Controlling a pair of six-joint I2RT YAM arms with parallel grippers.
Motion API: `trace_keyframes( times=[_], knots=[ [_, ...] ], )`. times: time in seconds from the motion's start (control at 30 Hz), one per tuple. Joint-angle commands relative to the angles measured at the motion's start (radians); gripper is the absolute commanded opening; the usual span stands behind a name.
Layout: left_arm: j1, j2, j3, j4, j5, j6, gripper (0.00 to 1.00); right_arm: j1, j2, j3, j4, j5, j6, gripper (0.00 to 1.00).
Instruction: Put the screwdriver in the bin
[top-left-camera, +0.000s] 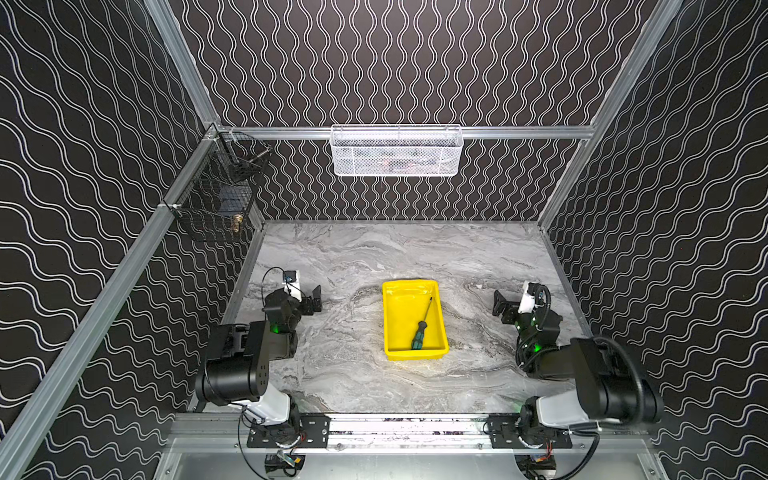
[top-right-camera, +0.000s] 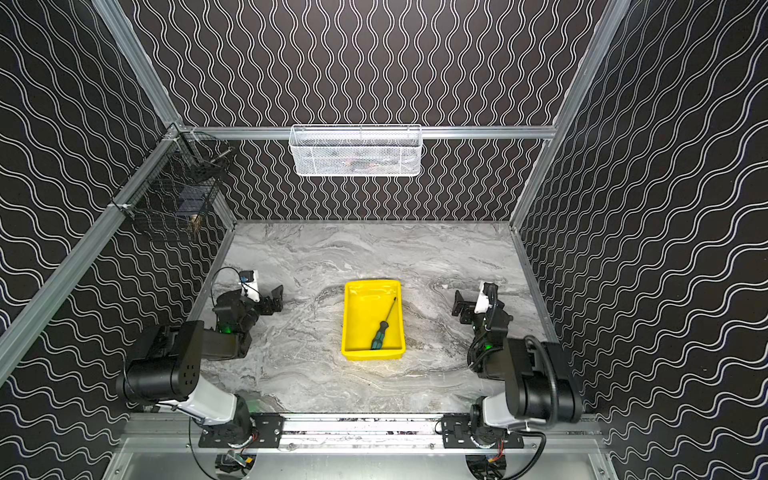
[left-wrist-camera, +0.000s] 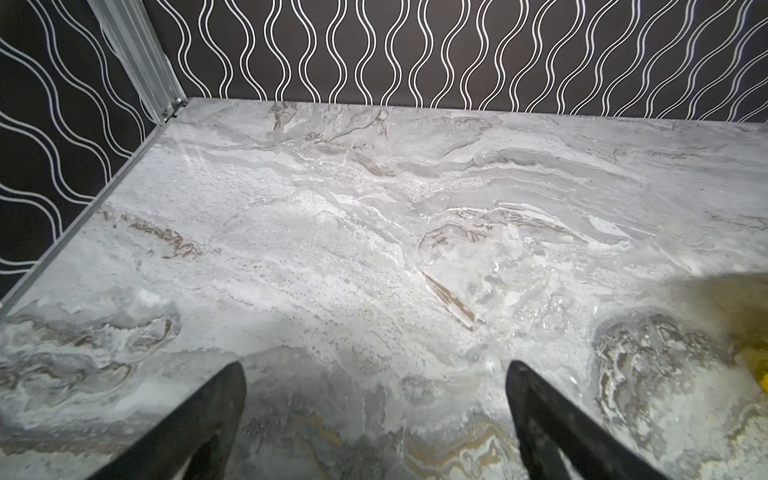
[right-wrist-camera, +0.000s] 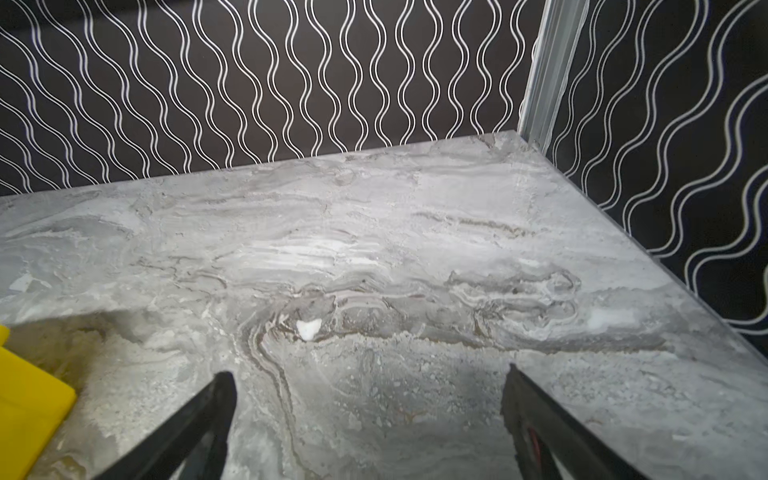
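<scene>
We see the screwdriver (top-left-camera: 422, 324) lying inside the yellow bin (top-left-camera: 400, 316) in both top views, its green-and-black handle by the near wall and its thin shaft slanting toward the far right corner. The bin sits mid-way across the grey marble tabletop (top-left-camera: 353, 257). The left gripper (left-wrist-camera: 375, 370) hovers over bare marble left of the bin, jaws spread wide and holding nothing. The right gripper (right-wrist-camera: 369, 372) hovers right of the bin, jaws equally wide and empty.

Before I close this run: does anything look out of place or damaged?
Nothing stands out. The screwdriver lies diagonally inside the bin, fully within its walls; the left gripper and right gripper are open and empty.
</scene>
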Motion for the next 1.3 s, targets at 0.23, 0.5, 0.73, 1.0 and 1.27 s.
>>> trace_keyframes(
  times=[0.23,0.5,0.73,1.0,1.27],
  knots=[
    [-0.144,0.070,0.022,0.030,-0.215,0.089,0.99,0.001,0.025,0.106,-0.029,0.011,-0.001,1.00],
    [-0.155,0.094,0.040,0.038,-0.238,0.102,0.99,0.001,0.019,0.114,-0.047,0.026,-0.002,1.00],
    [-0.155,0.089,0.034,0.043,-0.238,0.100,0.99,0.001,0.019,0.112,-0.044,0.027,-0.002,1.00],
    [-0.155,0.088,0.030,0.054,-0.234,0.103,0.99,0.001,0.020,0.107,-0.035,-0.017,-0.017,1.00],
    [-0.155,0.088,0.028,0.054,-0.214,0.110,0.99,0.001,0.025,0.029,0.122,0.047,0.015,1.00]
  ],
)
